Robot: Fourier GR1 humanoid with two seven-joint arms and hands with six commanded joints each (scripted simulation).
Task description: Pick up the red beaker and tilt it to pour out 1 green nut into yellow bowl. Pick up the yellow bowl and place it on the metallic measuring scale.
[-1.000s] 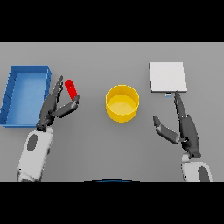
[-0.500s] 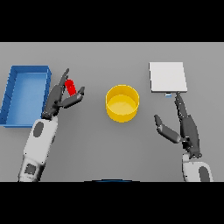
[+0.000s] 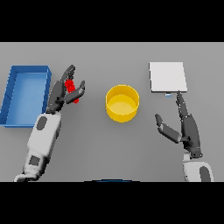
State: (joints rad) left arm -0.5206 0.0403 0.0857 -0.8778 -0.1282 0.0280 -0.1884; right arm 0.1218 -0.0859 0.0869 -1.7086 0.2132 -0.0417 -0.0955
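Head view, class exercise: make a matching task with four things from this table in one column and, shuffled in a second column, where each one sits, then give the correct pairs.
Column one:
1. red beaker
2. yellow bowl
3. blue bin
4. metallic measuring scale

Column two:
A. far right of the table, just beyond the right robot hand
B. middle of the table, between the two arms
C. between the fingers and thumb of the left robot hand
D. left edge of the table, beside the left arm

Pairs: 1-C, 2-B, 3-D, 4-A
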